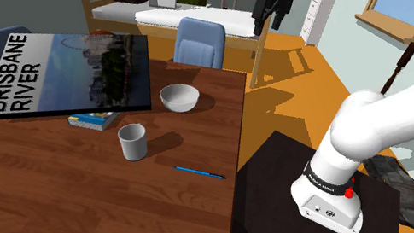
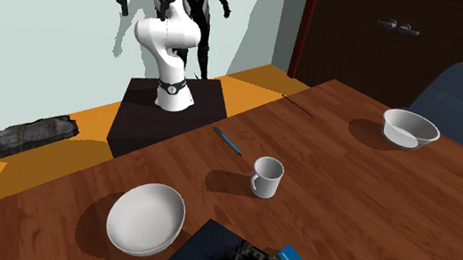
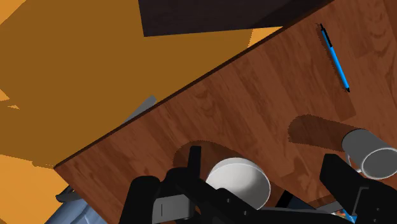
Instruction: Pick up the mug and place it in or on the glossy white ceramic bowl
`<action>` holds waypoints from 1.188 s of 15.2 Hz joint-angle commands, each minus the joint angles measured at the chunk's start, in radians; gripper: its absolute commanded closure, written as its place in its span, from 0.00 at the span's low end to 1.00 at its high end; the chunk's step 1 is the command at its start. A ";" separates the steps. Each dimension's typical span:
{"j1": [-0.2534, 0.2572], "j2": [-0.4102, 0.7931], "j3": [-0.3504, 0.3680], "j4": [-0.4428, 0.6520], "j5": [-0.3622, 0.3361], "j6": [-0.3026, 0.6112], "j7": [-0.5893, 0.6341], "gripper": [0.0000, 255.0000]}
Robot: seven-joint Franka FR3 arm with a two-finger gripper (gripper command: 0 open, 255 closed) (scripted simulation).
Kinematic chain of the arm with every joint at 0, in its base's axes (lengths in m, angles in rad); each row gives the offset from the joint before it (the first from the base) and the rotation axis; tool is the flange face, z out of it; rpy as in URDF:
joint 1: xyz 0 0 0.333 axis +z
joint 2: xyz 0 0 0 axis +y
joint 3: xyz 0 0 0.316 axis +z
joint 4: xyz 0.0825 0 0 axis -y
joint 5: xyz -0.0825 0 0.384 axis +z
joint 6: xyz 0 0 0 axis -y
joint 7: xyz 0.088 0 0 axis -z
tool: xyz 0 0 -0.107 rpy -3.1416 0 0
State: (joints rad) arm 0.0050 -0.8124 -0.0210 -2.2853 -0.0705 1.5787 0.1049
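The black two-finger gripper (image 1: 269, 19) hangs high, well above the brown wooden table (image 1: 57, 214), its fingers spread wide and empty. Nearest the stand lies one slim blue pen (image 1: 200, 171). Past it, to the shoulder view's left, one grey handled mug (image 1: 133, 141) stands upright. The arm should travel over the mug, descend straight and grip its wall clear of the handle. Farther off sits a rounded white bowl (image 1: 179, 97). There are two bowls in all, the greyer second bowl (image 2: 410, 128) well apart.
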 commanded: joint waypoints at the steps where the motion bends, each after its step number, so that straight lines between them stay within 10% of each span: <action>1: 0.000 0.000 0.000 0.000 0.000 0.000 0.000 0.00; 18: 0.071 0.410 0.245 -0.003 0.086 0.351 0.273 0.00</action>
State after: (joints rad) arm 0.0735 -0.4354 0.2104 -2.2965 0.0158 1.9088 0.3609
